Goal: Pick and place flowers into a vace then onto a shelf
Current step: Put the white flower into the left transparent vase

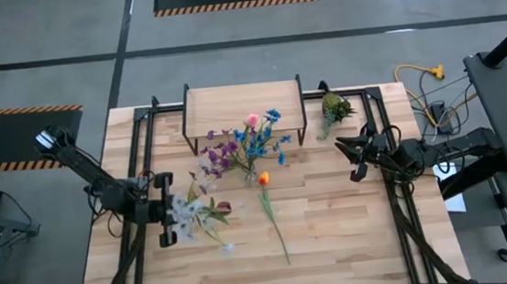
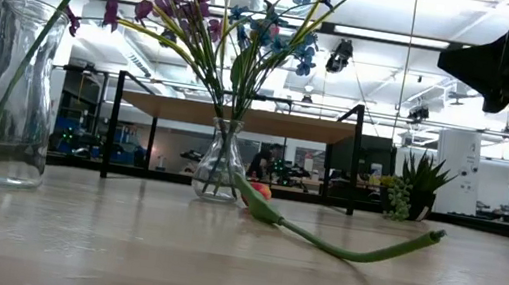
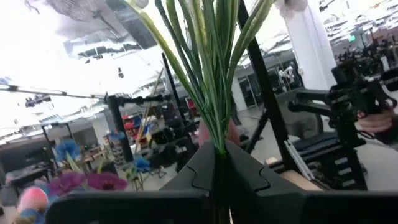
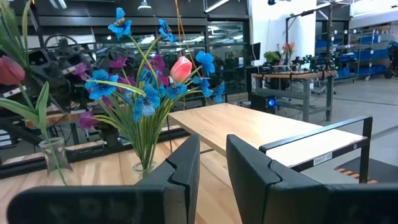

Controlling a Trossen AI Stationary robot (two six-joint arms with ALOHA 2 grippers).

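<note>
My left gripper (image 1: pixel 169 211) (image 3: pixel 217 155) is at the table's left, shut on a bunch of flowers (image 3: pixel 205 74) with thin green stems and whitish heads (image 1: pixel 188 208). Close by stands a tall glass vase (image 2: pixel 9 91) (image 4: pixel 53 158) with a dark red flower (image 4: pixel 9 68) leaning in it. A small glass vase (image 2: pixel 221 163) (image 1: pixel 251 165) in front of the shelf (image 1: pixel 243 101) holds purple, blue and pink flowers. An orange flower (image 1: pixel 262 178) lies flat on the table. My right gripper (image 1: pixel 349 158) (image 4: pixel 211 165) waits nearly shut at the right, with nothing between its fingers. My left gripper pinches several thin green stems (image 3: pixel 216 140) together between its two fingers. The fingers come from the table's left, about level and tipped slightly up. The stems fan out up and forward from the fingertips; the fingers hide what lies below them.
A short leafy green sprig (image 1: pixel 333 109) stands at the shelf's right end. The orange flower's long stem (image 1: pixel 277 227) (image 2: pixel 350 248) runs toward the near edge across the table's middle. Black frame rails (image 1: pixel 143 142) run along both sides of the table.
</note>
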